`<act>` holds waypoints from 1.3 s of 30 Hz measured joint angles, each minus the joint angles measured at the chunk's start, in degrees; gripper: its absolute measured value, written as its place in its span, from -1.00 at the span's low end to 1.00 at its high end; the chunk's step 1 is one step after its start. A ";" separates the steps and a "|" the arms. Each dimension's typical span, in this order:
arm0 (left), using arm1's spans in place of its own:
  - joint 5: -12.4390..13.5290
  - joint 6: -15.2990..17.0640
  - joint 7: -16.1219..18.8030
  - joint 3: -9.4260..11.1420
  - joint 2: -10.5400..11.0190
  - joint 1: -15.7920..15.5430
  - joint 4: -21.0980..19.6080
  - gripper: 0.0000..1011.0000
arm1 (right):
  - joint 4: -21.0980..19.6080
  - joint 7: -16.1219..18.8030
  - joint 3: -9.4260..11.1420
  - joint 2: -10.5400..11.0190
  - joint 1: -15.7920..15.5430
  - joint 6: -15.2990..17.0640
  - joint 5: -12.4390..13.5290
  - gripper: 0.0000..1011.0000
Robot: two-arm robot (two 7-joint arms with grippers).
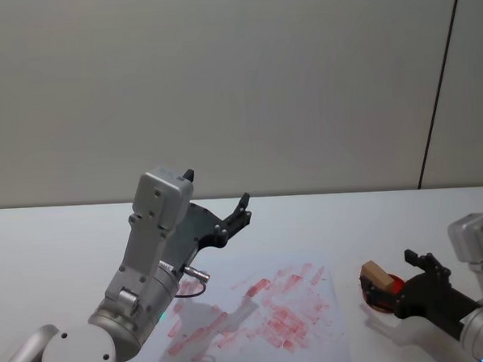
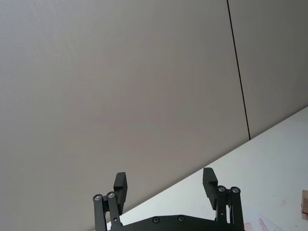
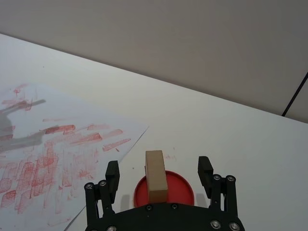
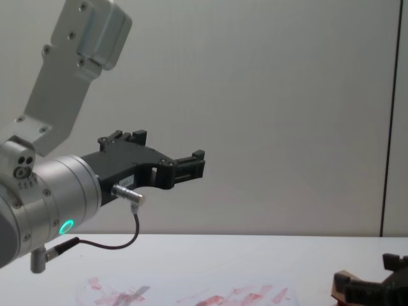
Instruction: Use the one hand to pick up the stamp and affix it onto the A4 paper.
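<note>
1. Stamp [image 3: 156,185] slippage is the main risk. The tan block stands on end on the red ink pad [image 3: 185,191] and seems to lean a little in the head view. If one finger meets it before the other, it could tip or skid off the pad.
2. A grip taken too high on the block could let it swivel between the pads. The print would then land crooked or partial on the A4 paper [image 3: 57,144].
3. A finger coming down too low might catch the ink pad, dragging it across the table [image 1: 66,239] or lifting it with the block.
4. The sheet lies loose and is already covered in red prints. A sideways drag while pressing could wrinkle or shift it and smear the mark.
5. The right gripper [image 3: 159,167] is low at the table, to the right of the paper, with its jaws spread wide and nothing held. In the right wrist view the block sits between the two fingers, roughly centred, with a clear gap on each side. It touches neither, and how far down the block the fingertips reach I cannot tell.
6. The left gripper [image 2: 164,179] hangs raised above the left part of the sheet, its jaws also apart and empty, well away from the block.
</note>
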 joint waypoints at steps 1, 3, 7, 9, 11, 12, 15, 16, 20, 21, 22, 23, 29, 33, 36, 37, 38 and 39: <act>0.00 0.00 0.00 0.00 0.00 0.00 0.00 0.98 | 0.24 0.13 -0.04 -0.07 0.11 0.09 -0.11 0.98; 0.00 0.00 0.00 0.00 0.00 0.00 0.00 0.98 | 0.76 0.37 -0.15 -0.27 0.45 0.28 -0.33 0.98; 0.00 0.00 0.00 0.00 0.00 0.00 0.00 0.98 | 2.02 1.09 -0.49 -0.75 1.21 0.87 -1.03 0.88; 0.00 0.00 0.00 0.00 0.00 0.00 0.00 0.98 | 2.56 1.36 -0.64 -0.95 1.52 1.05 -1.27 0.80; 0.00 0.00 0.00 0.00 0.00 0.00 0.00 0.98 | 2.86 1.51 -0.73 -1.05 1.68 1.19 -1.43 0.71; 0.00 0.00 0.00 0.00 0.00 0.00 0.00 0.98 | 2.99 1.57 -0.76 -1.10 1.75 1.24 -1.48 0.69; 0.00 0.00 0.00 0.00 0.00 0.00 0.00 0.98 | 3.64 1.78 -0.91 -1.29 2.08 1.42 -1.69 0.51; 0.00 0.00 0.00 0.00 0.00 0.00 0.00 0.98 | 3.64 1.78 -0.91 -1.29 2.08 1.42 -1.69 0.47; 0.00 0.00 0.00 0.00 0.00 0.00 0.00 0.98 | 4.25 1.91 -0.97 -1.44 2.39 1.49 -1.84 0.23; 0.00 0.00 0.00 0.00 0.00 0.00 0.00 0.98 | 4.43 1.92 -0.98 -1.50 2.51 1.49 -1.89 0.12; 0.00 0.00 0.00 0.00 0.00 0.00 0.00 0.98 | 4.56 1.93 -0.99 -1.53 2.57 1.49 -1.91 0.06; 0.00 0.00 0.00 0.00 0.00 0.00 0.00 0.98 | 4.61 1.93 -0.99 -1.54 2.60 1.47 -1.93 -0.04; 0.00 0.00 0.00 0.00 0.00 0.00 0.00 0.98 | 5.13 1.92 -1.03 -1.68 2.95 0.96 -2.14 -0.35; 0.00 0.00 0.00 0.00 0.01 0.00 0.00 0.98 | 5.26 1.87 -1.05 -1.74 3.12 -0.02 -2.44 -0.57; 0.00 0.00 0.00 0.00 0.00 0.00 0.00 0.98 | 5.18 1.87 -1.09 -1.75 3.16 -0.98 -2.73 -0.57; 0.00 0.00 0.00 0.00 0.00 0.00 0.00 0.98 | 5.10 1.88 -1.10 -1.75 3.16 -1.18 -2.79 -0.57; 0.00 0.00 0.00 0.00 0.00 0.00 0.00 0.98 | 4.96 1.92 -1.12 -1.75 3.16 -1.39 -2.85 -0.57; 0.00 0.00 0.00 0.00 0.00 0.00 0.00 0.98 | 4.69 2.13 -1.16 -1.75 3.17 -1.79 -2.96 -0.57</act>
